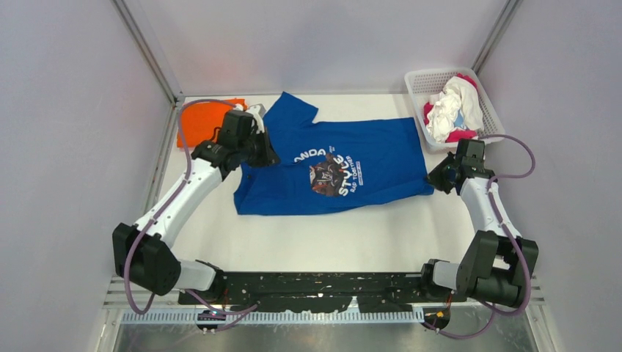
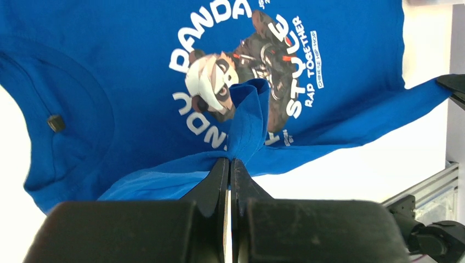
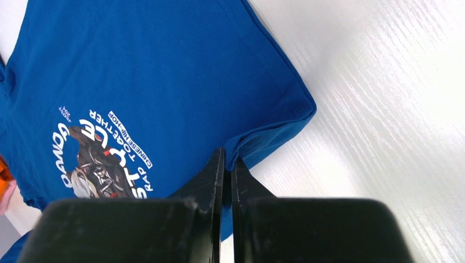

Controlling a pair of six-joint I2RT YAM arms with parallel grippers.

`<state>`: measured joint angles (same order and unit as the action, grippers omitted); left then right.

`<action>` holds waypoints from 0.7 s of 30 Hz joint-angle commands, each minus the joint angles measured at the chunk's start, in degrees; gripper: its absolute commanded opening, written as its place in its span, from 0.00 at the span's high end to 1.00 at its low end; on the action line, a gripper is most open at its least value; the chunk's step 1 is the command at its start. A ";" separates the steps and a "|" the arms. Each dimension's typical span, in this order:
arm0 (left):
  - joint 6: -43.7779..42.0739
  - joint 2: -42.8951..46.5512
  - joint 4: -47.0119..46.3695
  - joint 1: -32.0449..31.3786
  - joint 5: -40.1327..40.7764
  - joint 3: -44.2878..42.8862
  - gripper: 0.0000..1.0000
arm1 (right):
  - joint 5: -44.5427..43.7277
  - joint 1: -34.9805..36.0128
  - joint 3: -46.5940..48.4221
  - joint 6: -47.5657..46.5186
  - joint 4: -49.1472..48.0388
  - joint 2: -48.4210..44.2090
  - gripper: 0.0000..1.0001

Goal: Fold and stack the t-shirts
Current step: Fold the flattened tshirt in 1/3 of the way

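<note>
A royal blue t-shirt with a round cartoon print lies spread on the white table, print up. My left gripper is shut on a bunched fold of the blue t-shirt near its collar end; the left wrist view shows the pinched cloth lifted over the print. My right gripper is shut on the shirt's hem corner, the blue edge held between the fingers. A folded orange t-shirt lies at the back left, behind the left arm. White and magenta shirts are heaped in the basket.
A white plastic lattice basket stands at the back right corner. Grey walls and metal frame posts enclose the table. Bare white table lies between the shirt and the arm bases.
</note>
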<state>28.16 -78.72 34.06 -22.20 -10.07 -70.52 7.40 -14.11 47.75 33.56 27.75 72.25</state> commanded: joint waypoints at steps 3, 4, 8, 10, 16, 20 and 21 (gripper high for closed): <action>-5.84 -8.06 -3.88 3.01 -3.52 -8.26 1.00 | 0.62 0.26 4.60 1.56 -3.27 5.49 0.87; -6.50 -9.69 -3.55 3.34 -3.55 -9.70 1.00 | 0.32 0.52 5.26 1.87 -3.38 6.26 0.85; -7.57 -17.08 -3.96 4.78 -3.86 -14.28 1.00 | -0.16 1.30 7.73 3.22 -5.61 10.87 0.79; -7.44 -20.15 -4.13 5.57 -3.62 -16.53 1.00 | -1.30 1.50 9.10 4.41 -6.89 13.35 0.79; -8.20 -28.04 -3.42 7.66 -2.74 -23.82 1.00 | -3.71 1.96 13.44 6.05 -8.72 20.82 0.68; -7.75 -29.80 -4.72 8.46 -2.44 -25.41 1.00 | -5.83 2.10 15.06 5.75 -8.12 21.88 0.54; -7.58 -30.15 -4.50 8.53 -2.43 -25.81 1.00 | -6.09 2.12 15.09 5.67 -8.09 21.80 0.49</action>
<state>21.56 -108.79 31.73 -14.44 -12.45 -92.38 4.34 -12.32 60.03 38.57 21.23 94.61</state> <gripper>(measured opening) 0.012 0.443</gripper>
